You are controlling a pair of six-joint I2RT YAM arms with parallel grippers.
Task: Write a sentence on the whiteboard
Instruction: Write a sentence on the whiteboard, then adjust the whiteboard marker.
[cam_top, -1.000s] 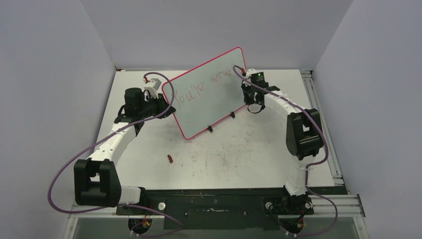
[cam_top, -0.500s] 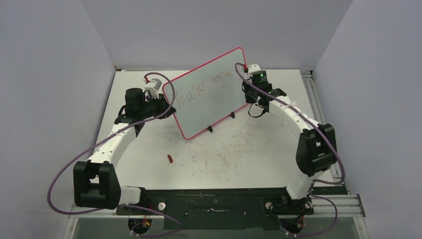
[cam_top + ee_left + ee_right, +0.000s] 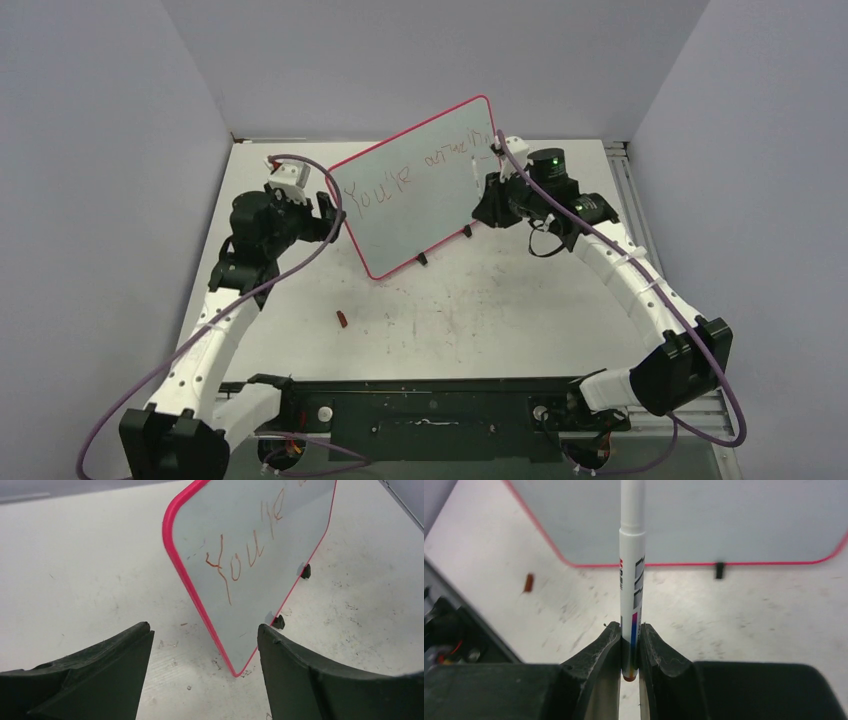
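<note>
Since one second ago, I note the left tool [image 3: 205, 630] released from the whiteboard [image 3: 415, 225], jaws spread, just off its 9 o'clock edge; right tool [image 3: 630, 629] clenched on the marker [image 3: 631, 555] at the 3 o'clock edge; whiteboard stands toward 12 o'clock on the worktop [image 3: 480, 310], bearing the sentence [image 3: 420, 170].
</note>
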